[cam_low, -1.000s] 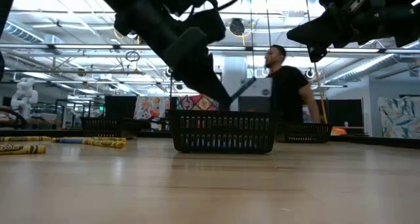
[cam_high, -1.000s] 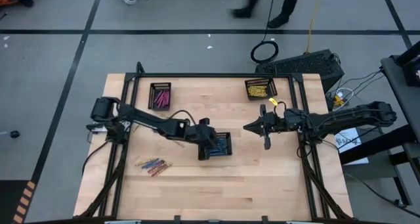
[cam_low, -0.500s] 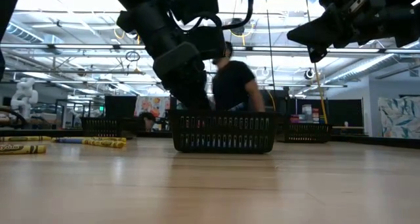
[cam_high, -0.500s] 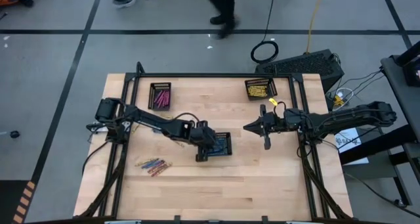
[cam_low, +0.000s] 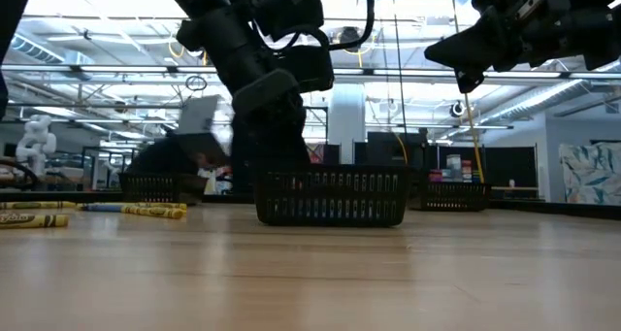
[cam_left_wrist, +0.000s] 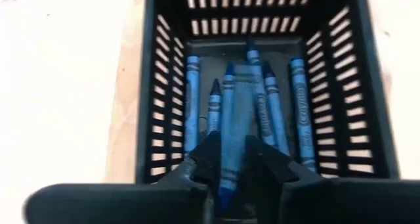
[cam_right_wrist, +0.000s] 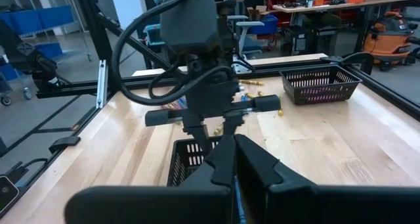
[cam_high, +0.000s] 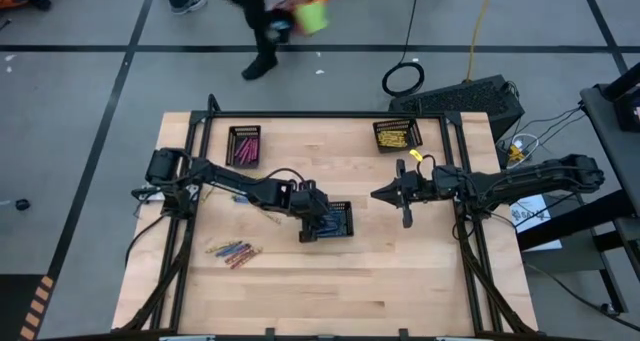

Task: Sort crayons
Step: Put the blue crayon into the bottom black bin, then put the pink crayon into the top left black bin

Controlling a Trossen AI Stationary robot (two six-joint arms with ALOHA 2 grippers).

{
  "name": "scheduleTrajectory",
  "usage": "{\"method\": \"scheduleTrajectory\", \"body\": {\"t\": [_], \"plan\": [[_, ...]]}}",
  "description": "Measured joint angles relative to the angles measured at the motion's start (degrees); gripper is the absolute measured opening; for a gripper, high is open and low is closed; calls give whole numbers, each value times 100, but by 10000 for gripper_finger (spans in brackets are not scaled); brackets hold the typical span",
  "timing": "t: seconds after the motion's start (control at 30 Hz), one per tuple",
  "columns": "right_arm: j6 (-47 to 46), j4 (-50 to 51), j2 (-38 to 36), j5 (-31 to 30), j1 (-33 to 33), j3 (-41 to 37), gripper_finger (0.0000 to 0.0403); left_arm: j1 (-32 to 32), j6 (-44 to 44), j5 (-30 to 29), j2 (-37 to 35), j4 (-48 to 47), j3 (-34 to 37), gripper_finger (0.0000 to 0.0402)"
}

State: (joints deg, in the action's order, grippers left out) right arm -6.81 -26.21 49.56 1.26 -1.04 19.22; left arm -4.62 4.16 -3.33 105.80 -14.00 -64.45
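My left gripper (cam_left_wrist: 235,159) is opening to let go of a blue crayon (cam_left_wrist: 231,112) inside the left end of a black mesh tray (cam_high: 343,221) at mid-table, which holds several blue crayons (cam_left_wrist: 298,112). In the low view the left gripper (cam_low: 275,137) dips behind the tray's wall (cam_low: 330,197). My right gripper (cam_high: 400,197) is shut and hangs high above the table, right of the tray; it also shows in the low view (cam_low: 464,61). Loose crayons (cam_high: 235,252) lie on the table near the front left. My left gripper is letting go of the blue crayon's shaft (cam_left_wrist: 230,152) between its two fingers (cam_left_wrist: 209,159), toward the crayon's blunt end. The fingers come from above, slanting from the table's left. The crayon points along the tray above the crayons lying in it; whether it touches them I cannot tell.
A black tray of pink crayons (cam_high: 244,146) stands at the far left and a tray of yellow crayons (cam_high: 397,134) at the far right. A person (cam_high: 270,11) walks on the floor beyond the table's far edge. Bare wood lies along the near edge.
My left gripper has gone a little toward the table's left edge, tipped steeper and gone down into the tray's left end, now opening to let go of the blue crayon. The person beyond the far edge has walked leftward.
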Motion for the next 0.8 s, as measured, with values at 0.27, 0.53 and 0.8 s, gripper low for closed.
{"method": "scheduleTrajectory", "body": {"t": [0.27, 0.53, 0.8], "plan": [[-2, 129, 0, 0, 0, 0, 2, 87, -174, -12, -181, -67, 4, 117], [-4, 133, 1, 2, 0, 0, 2, -127, -156, -1034, -1035, -345, 2, 118], [-4, 174, 4, 4, -17, 0, 2, -994, 1080, -3468, -1791, -1631, -4, 118]]}}
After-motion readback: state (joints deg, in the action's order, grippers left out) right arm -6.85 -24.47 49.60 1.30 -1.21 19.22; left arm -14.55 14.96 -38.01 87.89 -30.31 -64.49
